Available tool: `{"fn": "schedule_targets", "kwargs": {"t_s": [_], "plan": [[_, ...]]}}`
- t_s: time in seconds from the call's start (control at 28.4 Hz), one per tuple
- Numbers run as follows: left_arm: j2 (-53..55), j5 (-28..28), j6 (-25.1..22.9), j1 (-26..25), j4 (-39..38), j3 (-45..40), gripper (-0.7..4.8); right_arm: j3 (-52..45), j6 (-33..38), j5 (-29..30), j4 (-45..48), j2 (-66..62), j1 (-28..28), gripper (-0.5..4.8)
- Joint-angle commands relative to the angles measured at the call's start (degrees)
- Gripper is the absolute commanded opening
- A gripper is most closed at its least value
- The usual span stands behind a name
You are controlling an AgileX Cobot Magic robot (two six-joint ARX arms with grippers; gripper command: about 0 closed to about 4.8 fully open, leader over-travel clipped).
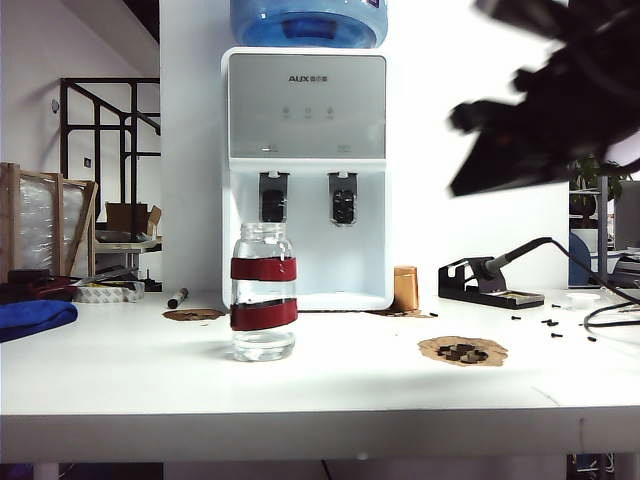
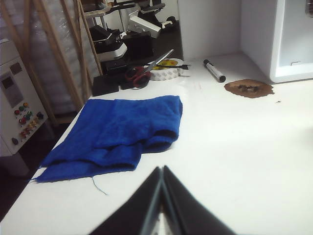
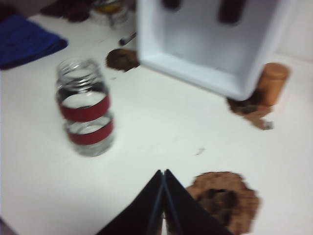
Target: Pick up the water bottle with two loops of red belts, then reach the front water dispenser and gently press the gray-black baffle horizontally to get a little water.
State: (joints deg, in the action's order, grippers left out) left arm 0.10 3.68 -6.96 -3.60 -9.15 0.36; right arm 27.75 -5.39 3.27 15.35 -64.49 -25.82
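The water bottle (image 1: 264, 291), clear glass with two dark-red bands, stands upright on the white table in front of the water dispenser (image 1: 306, 120); it shows too in the right wrist view (image 3: 86, 108), free of both grippers. The gray-black baffle (image 1: 343, 205) hangs under the dispenser's right-hand tap. My right gripper (image 3: 163, 172) is shut and empty, high over the table's right side, where the exterior view shows it as a dark blur (image 1: 470, 118). My left gripper (image 2: 161, 169) is shut and empty over the table by the blue cloth (image 2: 120, 128). It is out of the exterior view.
A copper-coloured cylinder (image 1: 405, 288) stands right of the dispenser. Brown cork-like patches (image 1: 462, 350) lie on the table. A soldering iron stand (image 1: 490, 280) and cables sit at the right. Left are a marker (image 2: 214, 70), scissors (image 2: 141, 74) and tape.
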Motion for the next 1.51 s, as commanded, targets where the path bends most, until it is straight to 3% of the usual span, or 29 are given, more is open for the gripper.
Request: {"fn": "schedule_targets", "kwargs": {"t_s": [0.04, 0.28, 0.39, 0.6, 0.91, 1.51], "plan": [[-0.1, -0.1, -0.1, -0.1, 0.2, -0.1, -0.04, -2.8, 0.9, 4.0, 0.9, 7.2, 5.3, -0.03], [-0.1, -0.2, -0.1, -0.1, 0.2, -0.1, -0.04, -9.3, 5.3, 15.1, -0.1, 26.3, 18.8, -0.03], [-0.1, -0.2, -0.1, -0.1, 0.2, -0.1, -0.04, -11.2, 7.1, 16.4, -3.2, 32.9, 22.0, -0.02], [-0.1, -0.2, -0.1, -0.1, 0.2, -0.1, -0.04, -14.3, 8.7, 16.3, -15.3, 43.3, 22.8, -0.03], [-0.1, -0.2, -0.1, -0.1, 0.2, -0.1, -0.04, -16.7, 14.6, 16.2, -18.3, 54.2, 24.3, -0.03], [-0.1, -0.2, -0.1, -0.1, 0.2, -0.1, -0.04, -25.0, 14.2, 16.2, -20.9, 64.3, 24.2, -0.03]]}}
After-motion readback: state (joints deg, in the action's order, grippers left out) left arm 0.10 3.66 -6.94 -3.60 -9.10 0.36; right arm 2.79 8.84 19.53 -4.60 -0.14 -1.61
